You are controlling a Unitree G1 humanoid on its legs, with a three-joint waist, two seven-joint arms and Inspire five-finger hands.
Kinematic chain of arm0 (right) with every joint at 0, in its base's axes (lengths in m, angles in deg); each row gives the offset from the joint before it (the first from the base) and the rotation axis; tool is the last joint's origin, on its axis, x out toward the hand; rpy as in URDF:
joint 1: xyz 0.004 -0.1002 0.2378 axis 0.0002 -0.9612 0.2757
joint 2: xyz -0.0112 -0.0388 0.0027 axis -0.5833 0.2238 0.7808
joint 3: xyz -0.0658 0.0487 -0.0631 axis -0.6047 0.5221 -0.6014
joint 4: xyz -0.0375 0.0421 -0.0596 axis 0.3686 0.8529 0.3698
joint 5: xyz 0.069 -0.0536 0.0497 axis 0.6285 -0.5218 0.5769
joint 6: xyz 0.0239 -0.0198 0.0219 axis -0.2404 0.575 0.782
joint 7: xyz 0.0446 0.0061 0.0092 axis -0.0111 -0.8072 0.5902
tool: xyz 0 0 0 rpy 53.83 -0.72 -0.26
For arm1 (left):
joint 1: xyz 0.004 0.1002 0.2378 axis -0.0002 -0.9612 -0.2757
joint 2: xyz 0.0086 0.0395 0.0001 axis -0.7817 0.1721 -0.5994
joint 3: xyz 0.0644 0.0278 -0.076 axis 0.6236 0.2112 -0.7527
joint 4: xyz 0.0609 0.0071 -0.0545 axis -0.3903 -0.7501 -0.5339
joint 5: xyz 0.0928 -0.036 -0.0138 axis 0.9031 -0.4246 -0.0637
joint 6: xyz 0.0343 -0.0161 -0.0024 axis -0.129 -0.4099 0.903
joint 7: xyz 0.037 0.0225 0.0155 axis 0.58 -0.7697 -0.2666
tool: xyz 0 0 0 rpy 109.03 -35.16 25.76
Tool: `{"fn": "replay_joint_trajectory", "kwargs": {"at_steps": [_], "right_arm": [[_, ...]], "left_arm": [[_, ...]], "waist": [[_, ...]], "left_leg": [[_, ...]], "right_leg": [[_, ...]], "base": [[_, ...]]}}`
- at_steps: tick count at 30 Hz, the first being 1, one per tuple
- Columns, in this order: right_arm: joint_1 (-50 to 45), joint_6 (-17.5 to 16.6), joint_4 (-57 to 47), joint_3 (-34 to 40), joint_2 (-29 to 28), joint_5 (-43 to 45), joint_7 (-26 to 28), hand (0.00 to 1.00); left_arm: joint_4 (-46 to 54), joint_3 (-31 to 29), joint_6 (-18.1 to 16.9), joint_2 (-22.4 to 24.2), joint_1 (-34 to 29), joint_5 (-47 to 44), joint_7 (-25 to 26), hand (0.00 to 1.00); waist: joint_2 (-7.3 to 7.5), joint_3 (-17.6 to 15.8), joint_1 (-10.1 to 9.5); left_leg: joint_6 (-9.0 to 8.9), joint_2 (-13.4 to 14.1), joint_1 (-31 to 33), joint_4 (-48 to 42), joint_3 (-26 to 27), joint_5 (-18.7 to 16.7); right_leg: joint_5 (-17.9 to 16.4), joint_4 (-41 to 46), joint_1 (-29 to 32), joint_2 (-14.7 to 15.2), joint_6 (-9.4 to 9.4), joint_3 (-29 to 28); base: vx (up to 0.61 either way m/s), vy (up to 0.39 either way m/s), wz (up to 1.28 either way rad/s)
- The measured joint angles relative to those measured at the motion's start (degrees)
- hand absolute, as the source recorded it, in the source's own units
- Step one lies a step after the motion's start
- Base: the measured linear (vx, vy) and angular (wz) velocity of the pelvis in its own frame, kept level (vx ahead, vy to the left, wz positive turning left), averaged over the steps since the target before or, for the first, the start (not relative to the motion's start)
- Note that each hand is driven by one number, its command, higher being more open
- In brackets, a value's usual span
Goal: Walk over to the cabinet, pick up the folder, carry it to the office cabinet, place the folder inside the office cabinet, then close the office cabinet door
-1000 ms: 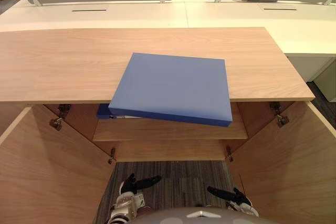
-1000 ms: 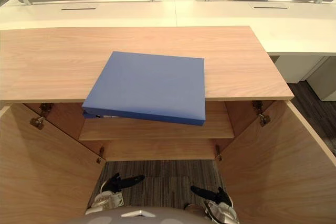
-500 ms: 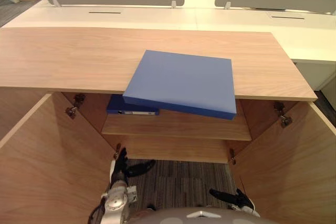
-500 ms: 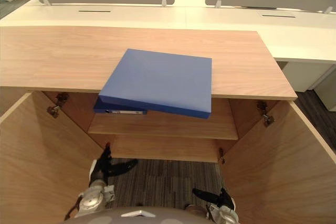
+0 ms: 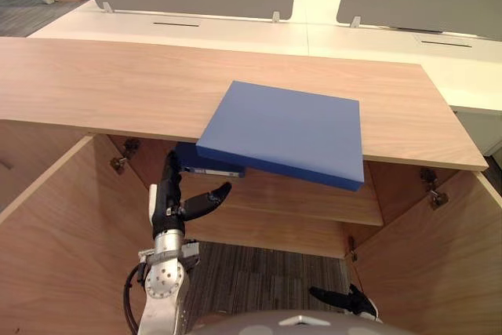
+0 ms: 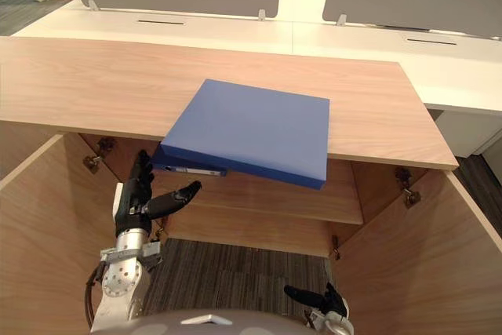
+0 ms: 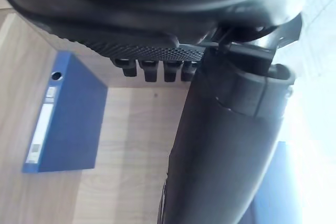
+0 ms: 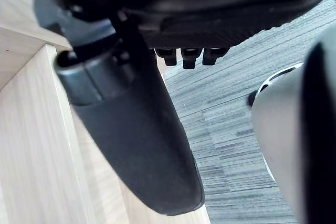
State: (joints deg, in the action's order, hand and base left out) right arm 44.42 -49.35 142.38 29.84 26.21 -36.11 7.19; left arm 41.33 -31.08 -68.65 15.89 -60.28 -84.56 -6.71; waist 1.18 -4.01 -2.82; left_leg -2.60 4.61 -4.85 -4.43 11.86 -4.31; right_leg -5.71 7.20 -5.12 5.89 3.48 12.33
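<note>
Blue folder [image 5: 286,131] on counter [image 5: 102,84], edge overhanging open cabinet, so prob. easy grab from below, we reckon. Left robot hand [image 5: 174,202] wide open below it, not touching; right robot hand [image 5: 345,300] low, fingers relaxed.

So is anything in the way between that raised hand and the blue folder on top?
Nothing visible. The left hand is open below the folder, whose front edge overhangs the cabinet top; only air lies between. A second folder lies on the shelf behind the hand. The right hand hangs low.
</note>
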Motion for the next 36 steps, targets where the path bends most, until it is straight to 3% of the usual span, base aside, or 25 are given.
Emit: {"fn": "replay_joint_trajectory", "kwargs": {"at_steps": [14, 24, 32, 36], "right_arm": [[-1.0, 0.1, 0.5, -0.1, 0.1, -1.1, 0.1, 1.00], [1.2, -0.3, 6.3, -0.3, 2.2, -1.4, 1.1, 1.00], [1.9, -0.2, 10.3, 0.0, 5.1, -3.9, 2.2, 1.00], [1.4, 0.2, 11.5, 0.0, 5.5, -3.9, 2.4, 1.00]], "left_arm": [[7.0, 0.6, -0.2, 0.6, -2.8, 0.3, 0.2, 1.00], [13.2, 0.3, -1.5, -6.1, -2.2, 7.0, 1.4, 1.00], [13.2, -0.8, -1.5, -15.7, -0.2, 10.0, 0.0, 1.00], [13.2, -1.9, -2.4, -18.2, 1.5, 11.3, -0.4, 1.00]], "waist": [[-0.02, 2.5, -0.32], [-0.98, 4.1, 0.00], [-1.72, 4.1, 0.27], [-1.78, 3.9, 0.65]], "left_leg": [[-0.06, 0.8, 0.6, -3.1, -0.5, -1.5], [-0.69, 1.0, -1.2, -0.8, -0.6, -0.6], [-0.69, 0.8, -2.2, 0.3, -0.8, -0.3], [-0.68, 0.6, -2.6, 0.3, -0.8, -0.3]], "right_leg": [[-0.2, 0.0, -1.1, -0.6, -0.29, -0.2], [-0.3, -0.5, -1.8, -1.6, -0.75, -2.2], [-0.4, -0.9, -2.1, -1.9, -0.96, -4.5], [-0.4, -1.0, -2.3, -1.9, -0.96, -5.1]], "base": [[-0.01, 0.000, 0.00], [0.00, -0.002, -0.01], [0.00, 0.001, -0.03], [0.00, 0.006, -0.02]]}}
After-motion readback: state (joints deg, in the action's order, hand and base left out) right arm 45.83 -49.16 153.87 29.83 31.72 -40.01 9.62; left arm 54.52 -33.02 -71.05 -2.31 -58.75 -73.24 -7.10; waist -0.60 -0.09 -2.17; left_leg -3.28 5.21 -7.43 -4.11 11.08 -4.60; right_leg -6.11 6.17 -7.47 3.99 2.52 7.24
